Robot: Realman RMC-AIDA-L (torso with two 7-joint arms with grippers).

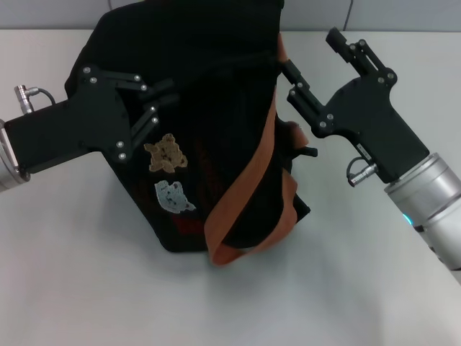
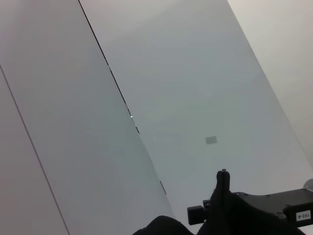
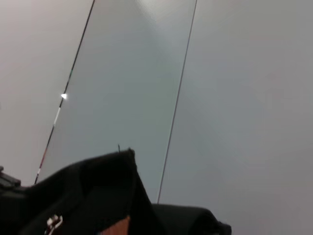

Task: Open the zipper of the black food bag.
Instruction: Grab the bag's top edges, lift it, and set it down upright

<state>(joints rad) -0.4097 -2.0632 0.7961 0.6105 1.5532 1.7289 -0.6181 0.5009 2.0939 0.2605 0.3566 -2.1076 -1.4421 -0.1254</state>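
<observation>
The black food bag (image 1: 209, 144) stands in the middle of the white table, with a tan bear patch (image 1: 166, 153) and a pale patch (image 1: 173, 196) on its front. Its orange-brown straps (image 1: 248, 187) droop down the front right. My left gripper (image 1: 164, 102) is pressed against the bag's upper left side. My right gripper (image 1: 292, 81) is at the bag's top right edge, next to a strap. The right wrist view shows black fabric with a small silvery zipper pull (image 3: 53, 223) on it. I cannot make out the zipper line in the head view.
The white table (image 1: 86, 288) spreads around the bag. Grey wall panels (image 3: 220, 98) fill both wrist views, and a corner of black fabric (image 2: 161, 226) shows in the left wrist view.
</observation>
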